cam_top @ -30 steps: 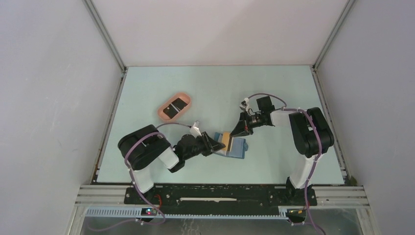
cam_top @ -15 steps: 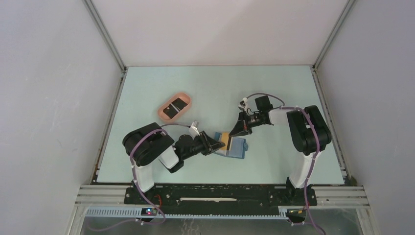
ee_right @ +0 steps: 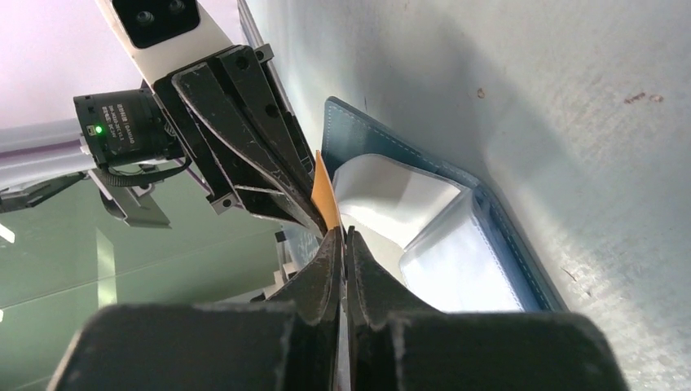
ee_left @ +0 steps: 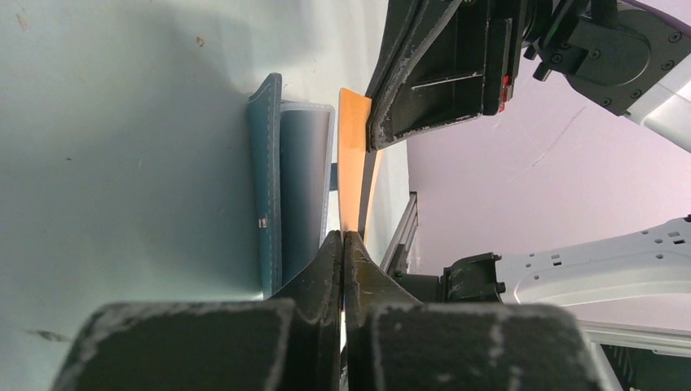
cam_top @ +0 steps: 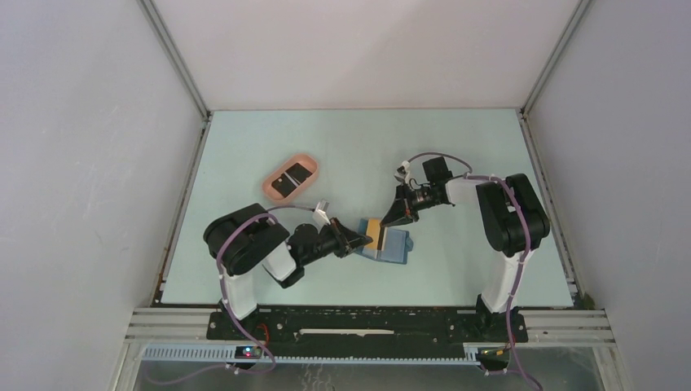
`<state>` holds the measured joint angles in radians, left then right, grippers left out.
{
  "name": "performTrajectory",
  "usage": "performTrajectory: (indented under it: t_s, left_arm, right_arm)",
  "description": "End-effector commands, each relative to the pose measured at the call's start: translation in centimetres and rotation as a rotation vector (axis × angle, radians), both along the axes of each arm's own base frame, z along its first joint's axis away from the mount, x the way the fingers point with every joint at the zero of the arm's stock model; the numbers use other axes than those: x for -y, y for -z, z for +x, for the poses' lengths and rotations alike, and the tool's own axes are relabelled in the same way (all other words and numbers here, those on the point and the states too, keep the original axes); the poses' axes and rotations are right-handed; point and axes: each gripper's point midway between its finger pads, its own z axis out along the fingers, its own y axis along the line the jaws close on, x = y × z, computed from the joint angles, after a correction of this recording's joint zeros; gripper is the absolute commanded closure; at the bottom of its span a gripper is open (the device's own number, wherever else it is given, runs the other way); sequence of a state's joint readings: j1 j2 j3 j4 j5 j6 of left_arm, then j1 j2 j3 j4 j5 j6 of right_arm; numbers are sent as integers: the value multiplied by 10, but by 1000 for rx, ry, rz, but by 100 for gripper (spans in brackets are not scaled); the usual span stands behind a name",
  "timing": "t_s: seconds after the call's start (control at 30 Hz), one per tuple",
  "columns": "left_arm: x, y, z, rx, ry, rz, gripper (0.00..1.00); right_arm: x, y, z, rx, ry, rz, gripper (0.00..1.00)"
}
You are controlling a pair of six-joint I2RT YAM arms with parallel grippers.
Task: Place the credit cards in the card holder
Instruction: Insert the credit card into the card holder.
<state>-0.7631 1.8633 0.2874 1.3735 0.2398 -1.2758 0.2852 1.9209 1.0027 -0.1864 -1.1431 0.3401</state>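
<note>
Blue card holder [cam_top: 397, 247]: it lies open and flat on the counter [cam_top: 367, 147], just past my left wrist. The inner pockets look soft to me, so a pocket mouth may fold shut under a push.
Left hand [ee_left: 343, 236]: I have it clamped tight on the near edge of the orange card.
Orange card [ee_left: 352, 171]: it stands on edge over the holder's left part, pinched between my two hands. I judge it thin, light, stiff and slick-faced. I would grip it by one short edge, so the free end can enter a pocket.
Right hand [ee_right: 342, 234]: it is pressed closed on the far edge of the same card, its tips almost meeting my left's.
Black cards [cam_top: 290, 179]: they lie flat in the pink tray [cam_top: 266, 186], well apart at far left. Lying flat, they offer little edge to pinch, and I expect they would slide.
</note>
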Motion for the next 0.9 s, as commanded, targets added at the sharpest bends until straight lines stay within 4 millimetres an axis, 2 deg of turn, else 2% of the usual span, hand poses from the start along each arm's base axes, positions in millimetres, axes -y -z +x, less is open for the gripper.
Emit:
performTrajectory:
  t_s: [0.0,0.23,0.43,0.6,0.7,0.73,0.87]
  left_arm:
    - [-10,3,-1,35,-8,18,100]
    - [-24,17,1,33,-36,70,100]
    - [-34,24,2,37,-42,116,100]
    - [-33,30,-2,36,-3,159,100]
    - [-31,29,-2,42,20,173,100]
    - [-31,30,-3,46,29,179,100]
    - [-30,27,-4,58,47,185,100]
  right_arm:
    - [-3,-11,3,54,-47,18,88]
    - [5,-16,7,140,-69,-11,64]
    - [8,-20,10,226,-84,-52,60]
    - [9,-17,10,262,-106,-94,60]
    - [8,-11,8,285,-138,-140,65]
    - [8,-8,7,288,-148,-161,67]
    - [9,0,4,324,-207,-246,87]
